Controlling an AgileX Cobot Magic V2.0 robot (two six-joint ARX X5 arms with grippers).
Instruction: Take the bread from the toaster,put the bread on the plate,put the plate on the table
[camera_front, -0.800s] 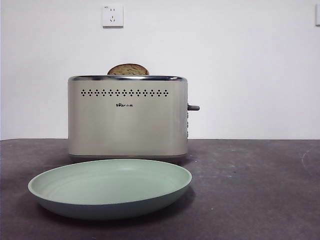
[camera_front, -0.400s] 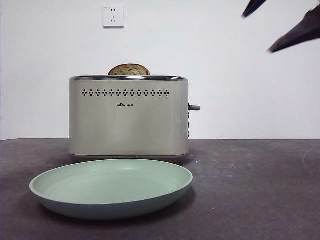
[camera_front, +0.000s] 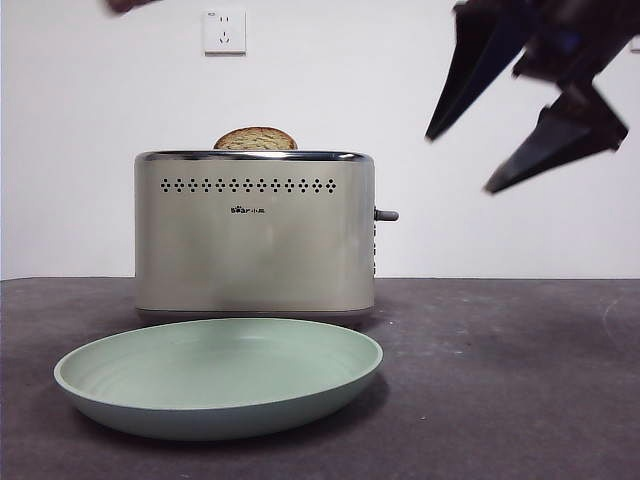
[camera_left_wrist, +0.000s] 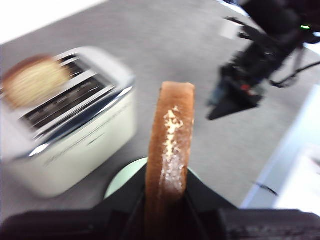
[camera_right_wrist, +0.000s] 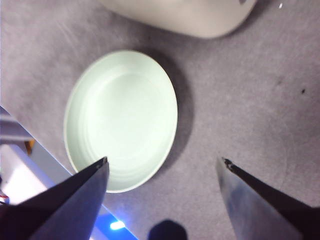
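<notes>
You're abt a third in: left hand (camera_left_wrist: 165, 210) is clamped on the tan speckled bread slice w/ dark crust (camera_left_wrist: 170, 150), clear of the boxy cream toaster (camera_front: 255, 235), still to drop on the pale mint round plate (camera_front: 220, 375) sitting on the dark grey bench (camera_front: 500, 380); right hand (camera_front: 480, 150) is wide open, empty, above the bench beside the toaster.

I read one marking only: a small dark logo (camera_front: 249, 210) on the toaster (camera_front: 255, 235) front face, below the hole row; "bear" is legible, the remaining characters are not.
</notes>
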